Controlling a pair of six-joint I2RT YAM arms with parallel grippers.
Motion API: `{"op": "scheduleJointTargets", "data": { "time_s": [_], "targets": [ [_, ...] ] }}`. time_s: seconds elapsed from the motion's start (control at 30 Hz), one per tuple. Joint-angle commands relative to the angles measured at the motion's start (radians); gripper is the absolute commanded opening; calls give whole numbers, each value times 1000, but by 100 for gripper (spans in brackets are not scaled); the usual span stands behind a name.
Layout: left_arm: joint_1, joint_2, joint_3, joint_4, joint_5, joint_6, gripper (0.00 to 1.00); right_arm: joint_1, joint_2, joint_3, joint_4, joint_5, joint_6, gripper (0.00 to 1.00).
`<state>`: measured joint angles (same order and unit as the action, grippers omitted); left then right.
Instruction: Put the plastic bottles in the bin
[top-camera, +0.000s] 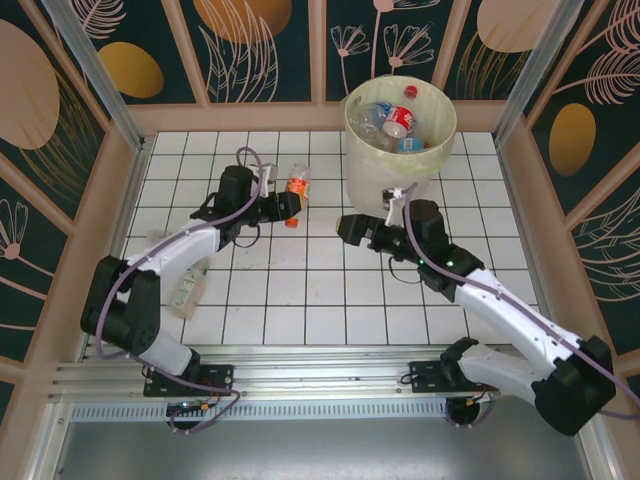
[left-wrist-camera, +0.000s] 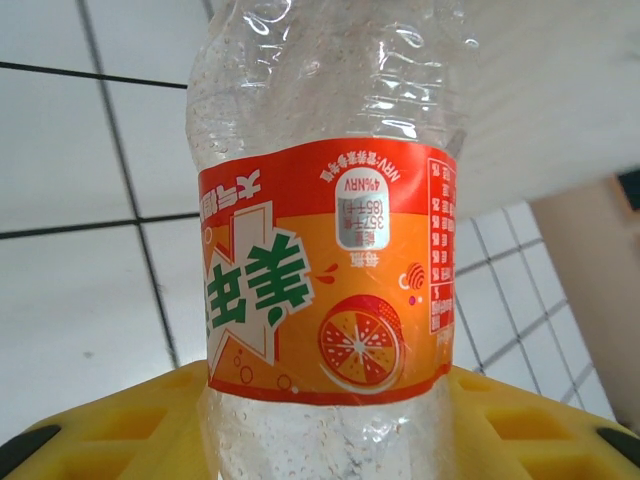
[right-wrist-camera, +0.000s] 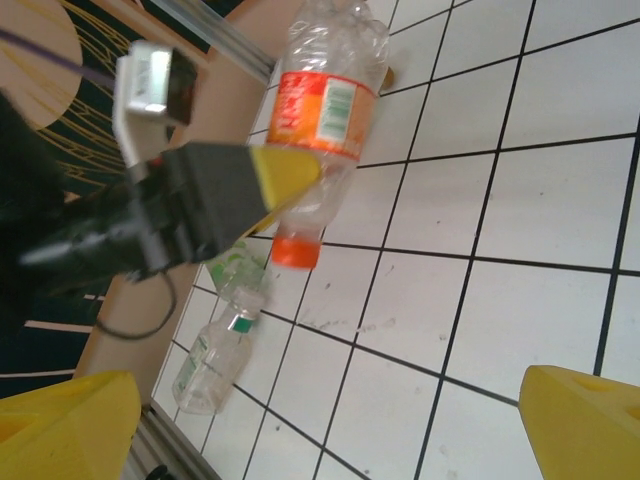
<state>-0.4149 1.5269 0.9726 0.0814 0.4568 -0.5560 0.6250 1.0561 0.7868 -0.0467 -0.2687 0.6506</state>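
Top external view showed the left gripper (top-camera: 284, 208) pressed together on a small clear plastic bottle with an orange and red label (top-camera: 296, 186). It was over the middle of the white tiled surface (top-camera: 300, 300), well apart from the large round cream-white bin with a yellowish-green liner (top-camera: 356, 140). Several bottles (top-camera: 395, 120) lay inside the bin. The right gripper (top-camera: 345, 225) was spread and empty, between the held bottle and the bin. Another clear plastic bottle (top-camera: 188, 285) lay beside the left arm.

Left wrist view showed the held bottle (left-wrist-camera: 330, 260) close, its label upside down, pinched by the yellow fingers (left-wrist-camera: 130, 425) at the label edge.

Right wrist view showed this bottle (right-wrist-camera: 325, 110) with its orange cap (right-wrist-camera: 295, 250) pointing down, and a clear bottle with a green cap (right-wrist-camera: 215, 350) lying flat on the surface. The right gripper (right-wrist-camera: 320, 430) had nothing between its fingers.

The bottle looked empty, so probably light. Its thin wall would dent easily and is smooth. A hold across the body near the label seems safe.
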Motion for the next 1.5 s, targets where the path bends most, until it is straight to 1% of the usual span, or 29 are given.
{"op": "scheduleJointTargets", "data": {
  "time_s": [0.0,0.13,0.3,0.5,0.67,0.77,0.9,1.13,1.27,1.37,1.47],
  "targets": [
    [-32,-97,-74,105,91,-32,50,15,59,91,95,15,37,97],
    [-64,-180,-145,146,126,-40,51,28,160,165,126,-18,51,96],
    [-95,-227,-182,183,151,-45,51,57,259,242,151,-43,54,94],
    [-122,-270,-208,238,160,-62,51,79,326,280,173,-55,63,91],
    [-136,-273,-219,252,171,-64,51,82,344,286,184,-57,65,84],
    [-151,-272,-223,261,170,-62,51,82,349,291,179,-53,63,81],
    [-157,-272,-228,260,164,-61,51,81,348,291,181,-47,62,73],
    [-160,-272,-230,261,155,-62,52,82,344,285,178,-43,64,55],
    [-160,-272,-224,255,152,-62,57,81,336,282,173,-37,62,50],
    [-160,-276,-216,253,151,-63,66,81,326,282,163,-28,55,49],
    [-160,-288,-203,236,154,-50,80,82,313,291,145,-22,37,48]
  ]
}}
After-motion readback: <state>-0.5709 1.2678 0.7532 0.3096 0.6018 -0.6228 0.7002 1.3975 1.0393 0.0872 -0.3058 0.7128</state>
